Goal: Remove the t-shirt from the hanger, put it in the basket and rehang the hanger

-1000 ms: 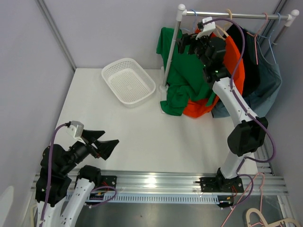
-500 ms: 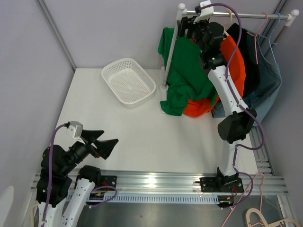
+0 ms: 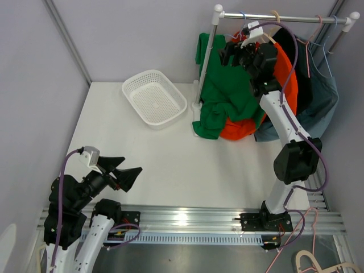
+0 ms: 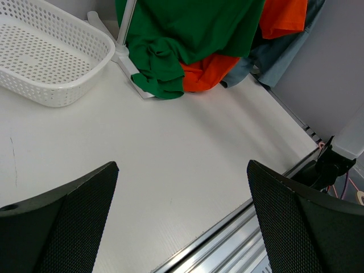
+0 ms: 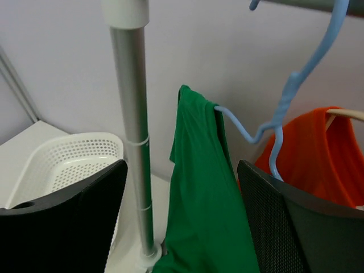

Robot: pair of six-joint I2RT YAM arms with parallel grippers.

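Observation:
A green t-shirt (image 3: 219,94) hangs half off a light blue hanger (image 5: 273,122) on the rack rail (image 3: 284,18); one shoulder still sits on the hanger's arm and its lower part lies crumpled on the table. It also shows in the right wrist view (image 5: 205,205) and the left wrist view (image 4: 182,40). My right gripper (image 3: 232,52) is open and empty, raised next to the shirt's top, just below the rail. My left gripper (image 3: 128,173) is open and empty, raised well above the table's near left.
An orange shirt (image 3: 284,74) and dark and blue-grey garments (image 3: 318,96) hang to the right on other hangers. The rack's upright pole (image 5: 133,142) stands just left of the green shirt. A white perforated basket (image 3: 153,98) sits at the back left.
My right gripper rose to the rail half a second ago and has now come back down and right a little, still open. The left arm has not moved.

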